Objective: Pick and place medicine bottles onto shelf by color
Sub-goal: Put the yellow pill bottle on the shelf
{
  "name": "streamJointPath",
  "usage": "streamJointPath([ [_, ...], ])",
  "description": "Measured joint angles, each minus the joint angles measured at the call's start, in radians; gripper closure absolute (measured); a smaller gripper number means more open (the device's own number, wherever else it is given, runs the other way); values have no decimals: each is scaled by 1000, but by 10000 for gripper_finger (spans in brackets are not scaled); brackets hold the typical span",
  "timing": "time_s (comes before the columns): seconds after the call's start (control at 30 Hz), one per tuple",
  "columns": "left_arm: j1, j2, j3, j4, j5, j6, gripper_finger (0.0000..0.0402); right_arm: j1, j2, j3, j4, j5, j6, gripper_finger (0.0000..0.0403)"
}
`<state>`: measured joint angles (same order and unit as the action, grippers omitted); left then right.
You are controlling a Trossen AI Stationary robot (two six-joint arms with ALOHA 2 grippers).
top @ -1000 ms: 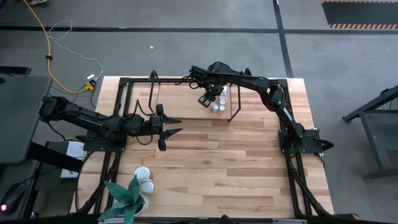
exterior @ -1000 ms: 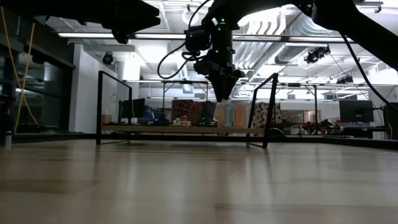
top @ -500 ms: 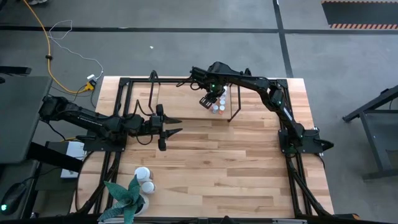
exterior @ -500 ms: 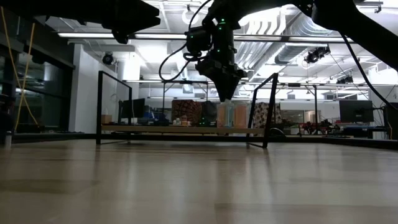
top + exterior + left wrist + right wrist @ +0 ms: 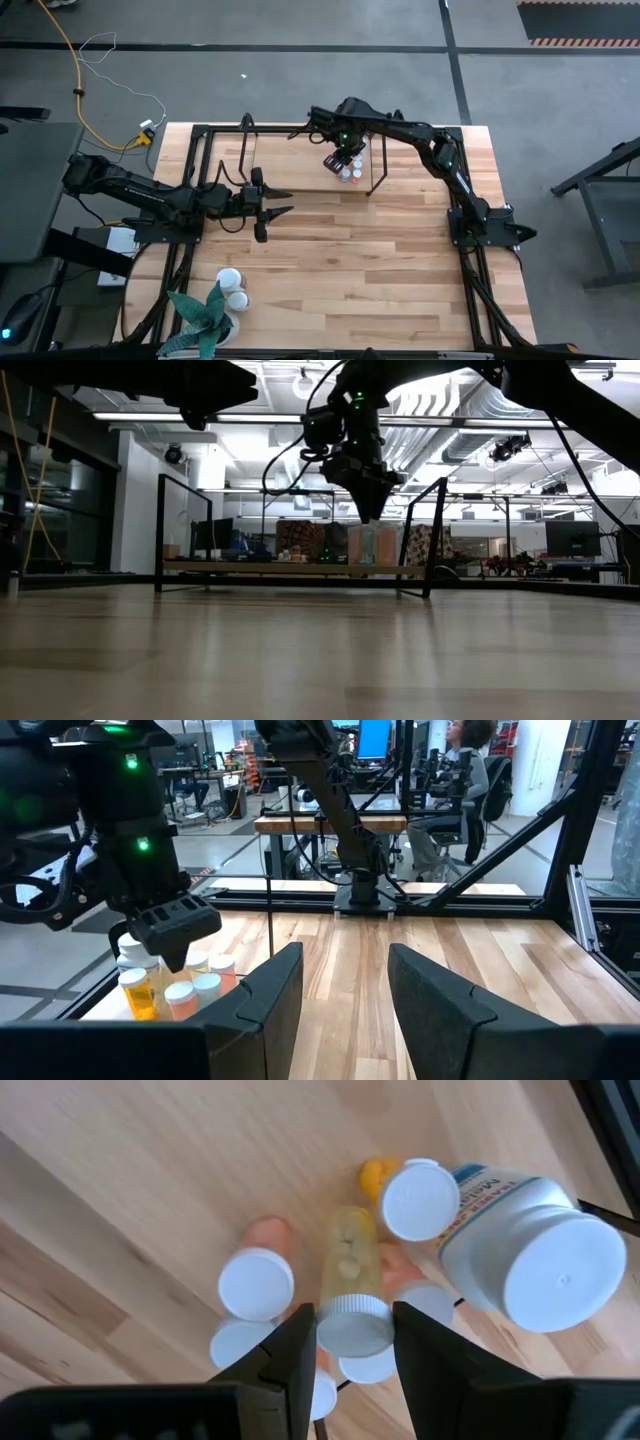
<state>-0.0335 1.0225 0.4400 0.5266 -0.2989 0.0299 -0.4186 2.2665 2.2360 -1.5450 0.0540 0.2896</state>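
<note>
Right end effector hovers over the low light-wood shelf, fingers clamped on a small pale-yellow, white-capped medicine bottle above the white-capped cluster. Lower it straight down into a free spot and avoid nudging its neighbours. Left end effector waits over the surface, fingers apart. The large white bottle carries a label, only partly legible.
</note>
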Motion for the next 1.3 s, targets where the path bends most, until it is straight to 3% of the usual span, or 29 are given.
streamJointPath([
  [1.3, 0, 0, 0, 0, 0, 0, 261, -9, 28, -1, -2, -35, -34, 295],
])
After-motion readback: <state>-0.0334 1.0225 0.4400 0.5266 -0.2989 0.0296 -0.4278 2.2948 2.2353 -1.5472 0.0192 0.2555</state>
